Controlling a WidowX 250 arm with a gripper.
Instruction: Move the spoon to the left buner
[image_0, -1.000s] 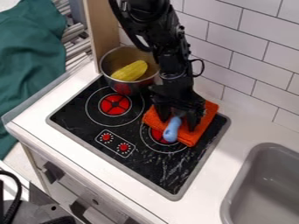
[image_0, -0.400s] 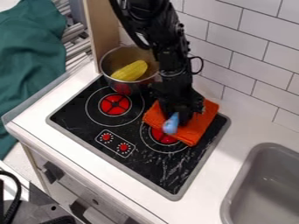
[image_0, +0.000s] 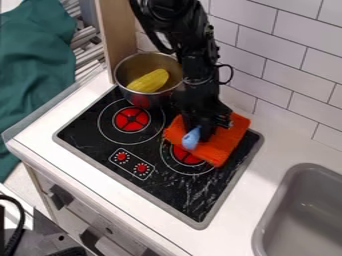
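Observation:
The black gripper (image_0: 200, 131) hangs over the orange cloth at the right burner, its fingers closed around the light blue spoon. The spoon (image_0: 191, 139) points down and toward the front-left from between them; the rest of it is hidden by the gripper. The left burner (image_0: 131, 120) is bare, a red disc with a ring around it, to the left of the gripper.
An orange folded cloth (image_0: 224, 145) lies partly over the right burner (image_0: 186, 157). A metal pot (image_0: 124, 75) holding a yellow corn cob (image_0: 149, 81) stands at the stove's back left corner. The grey sink (image_0: 304, 210) is at right, the tiled wall behind.
The fingers, apart around the spoon earlier, have come together on it. The spoon has turned and shifted slightly up and left with the gripper. The cloth stays in place.

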